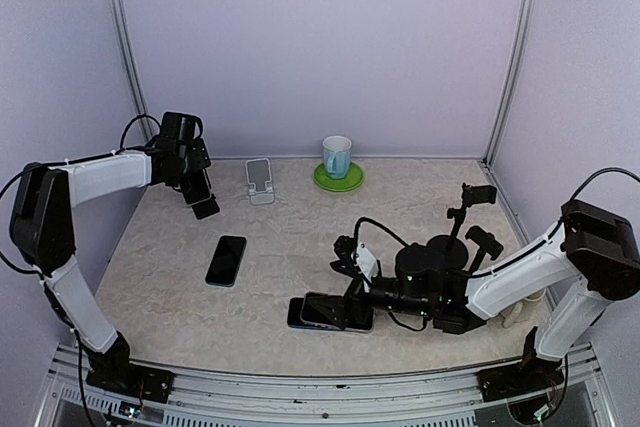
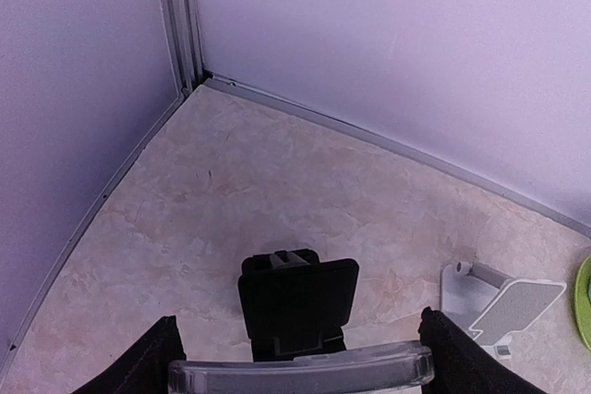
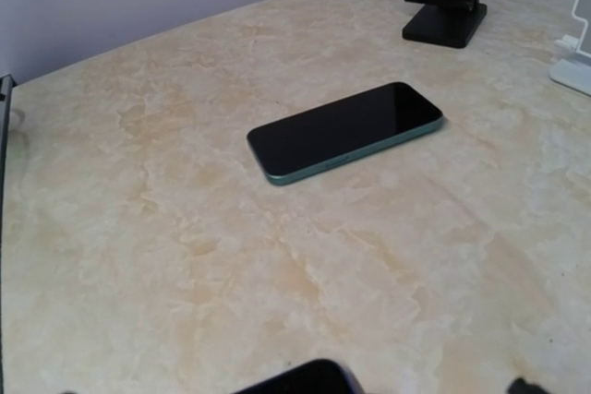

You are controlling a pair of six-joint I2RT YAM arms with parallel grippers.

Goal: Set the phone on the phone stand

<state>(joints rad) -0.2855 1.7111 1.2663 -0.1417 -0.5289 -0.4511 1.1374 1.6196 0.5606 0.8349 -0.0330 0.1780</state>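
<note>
Phone (image 2: 295, 371) held close by the black stand (image 2: 297, 306): placing step, as I judge it.
Table (image 1: 300, 217) lies open toward the front, but the walls (image 2: 74, 89) close in left and behind, and the white stand (image 1: 261, 182) sits just right. The left gripper (image 2: 303, 357) pinches the phone across its edges; next it likely needs tilting and lowering onto the stand's ledge. The right gripper (image 1: 325, 309), spread wide, hangs low over a second phone (image 1: 297, 314). A green phone (image 1: 226, 260) lies flat, well apart.
</note>
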